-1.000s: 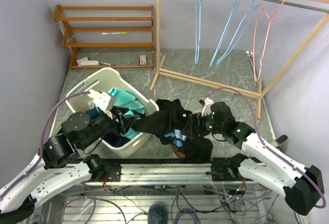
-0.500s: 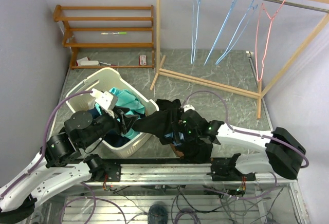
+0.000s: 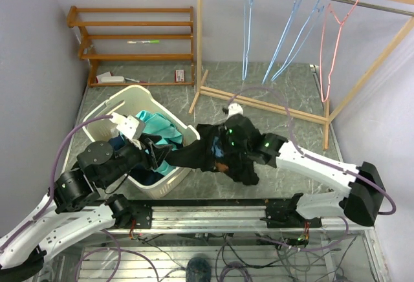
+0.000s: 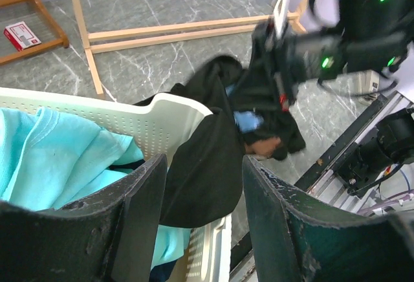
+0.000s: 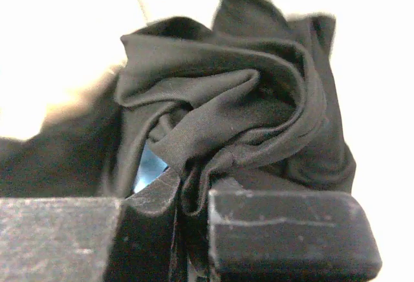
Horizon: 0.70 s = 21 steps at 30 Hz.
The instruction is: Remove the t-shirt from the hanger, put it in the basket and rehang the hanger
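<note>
I see right gripper (image 5: 192,195) pinching shirt (image 5: 226,101) fold | my left gripper (image 4: 204,172) spread wide over basket (image 4: 169,110), gripping nothing | shirt drapes over basket rim

This is a robot laboratory cell, arranged like a small laundry corner. Two white robot arms (image 3: 317,165) are bolted to an aluminium rail (image 3: 207,214) at the near edge, with loose cables (image 3: 226,253) under it. Plain lilac walls (image 3: 26,49) close the space. On the marble-patterned floor (image 3: 284,81) stand a wooden clothes rack (image 3: 198,36) with wire hangers (image 3: 246,30), a wooden shelf (image 3: 136,35) and a white laundry basket (image 3: 126,97).
</note>
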Available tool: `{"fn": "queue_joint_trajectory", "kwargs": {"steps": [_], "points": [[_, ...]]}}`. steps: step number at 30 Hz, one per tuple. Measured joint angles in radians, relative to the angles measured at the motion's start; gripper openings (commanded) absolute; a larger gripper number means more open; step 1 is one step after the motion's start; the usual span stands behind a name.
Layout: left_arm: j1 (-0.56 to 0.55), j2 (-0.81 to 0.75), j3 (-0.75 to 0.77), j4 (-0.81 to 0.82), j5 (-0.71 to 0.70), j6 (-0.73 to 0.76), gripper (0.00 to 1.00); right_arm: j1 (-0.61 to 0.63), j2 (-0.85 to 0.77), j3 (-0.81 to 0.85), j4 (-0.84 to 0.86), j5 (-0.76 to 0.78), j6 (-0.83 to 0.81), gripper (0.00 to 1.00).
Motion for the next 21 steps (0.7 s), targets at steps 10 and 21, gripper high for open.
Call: {"fn": "queue_joint_trajectory", "kwargs": {"steps": [10, 21], "points": [[0.01, -0.064, 0.0, -0.003, -0.049, -0.012, 0.61, 0.036, 0.09, 0.648, -0.021, -0.165, -0.165, 0.0], [0.049, -0.224, 0.0, -0.016, -0.172, -0.037, 0.62, 0.106, 0.523, 1.504, -0.146, -0.312, -0.347, 0.0]]}}
